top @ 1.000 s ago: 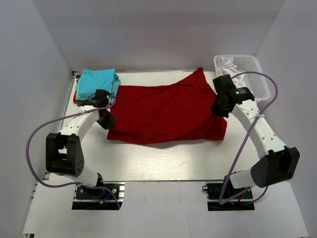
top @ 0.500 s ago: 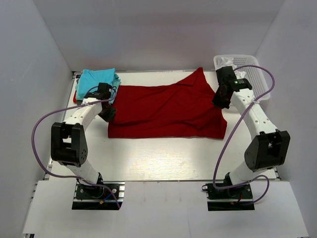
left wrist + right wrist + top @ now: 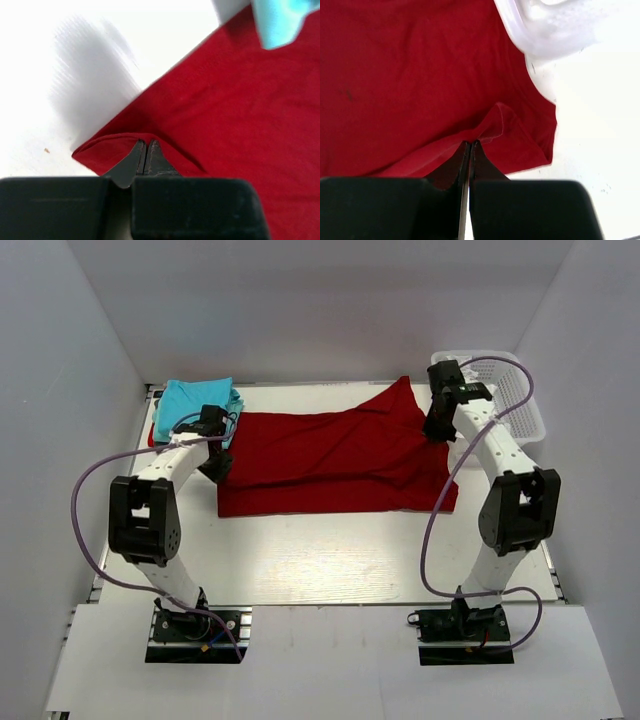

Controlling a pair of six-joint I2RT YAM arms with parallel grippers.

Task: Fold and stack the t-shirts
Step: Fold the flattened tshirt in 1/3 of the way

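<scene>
Red shirt [image 3: 330,460] pinched by left fingers [image 3: 134,161], right fingers [image 3: 479,162]; turquoise stack [image 3: 195,400], mesh basket [image 3: 530,410] flanking.

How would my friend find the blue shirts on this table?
Look at the white table with the big dark red cloth t-shirt spread across it. At the table's far left corner sits a stack of folded light turquoise cloth t-shirts, the only blue, neatly folded thing there.
</scene>
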